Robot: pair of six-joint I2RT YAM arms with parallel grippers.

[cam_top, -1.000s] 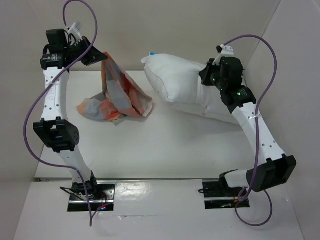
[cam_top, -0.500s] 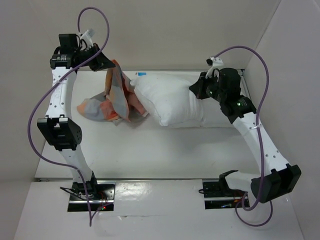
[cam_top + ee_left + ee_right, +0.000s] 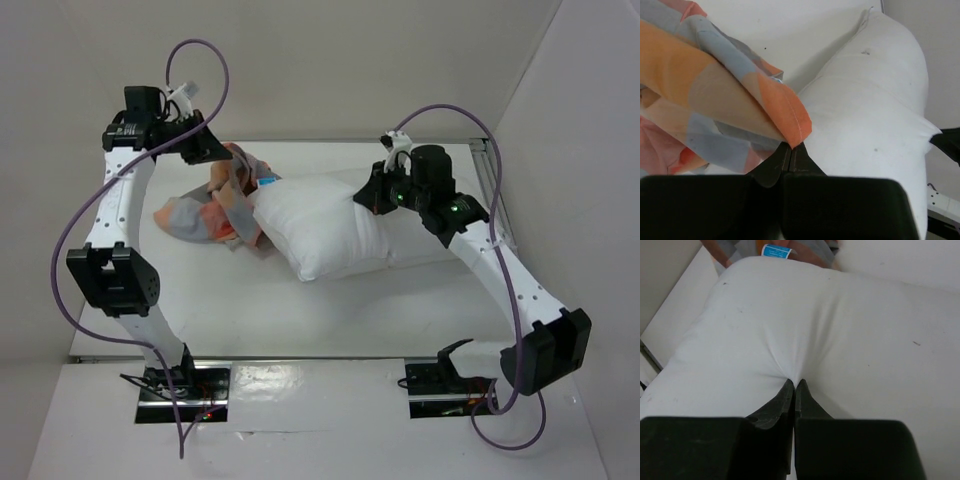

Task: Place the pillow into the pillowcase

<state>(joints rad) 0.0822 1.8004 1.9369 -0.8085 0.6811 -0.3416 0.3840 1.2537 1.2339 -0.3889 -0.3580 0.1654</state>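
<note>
White walls close round a white worktop [image 3: 330,310], and the two task things lie toward its far side, touching. From where I stand the left claw [image 3: 791,147] is pinched tight on a hemmed edge of the checked pillowcase [image 3: 195,215], lifting that edge while the rest of the fabric sags in a heap on the left of the worktop. The right claw [image 3: 794,384] is closed just as tight on a pucker of the pillow [image 3: 330,225], which lies at the middle with its left end, the one bearing a small blue label [image 3: 268,183], butted against the raised fabric. I would say the job is barely begun: nearly all of the pillow is bare, and whether that corner has found the case's mouth I cannot tell. Feeding the whole pillow inside and pulling the case over it is left.
</note>
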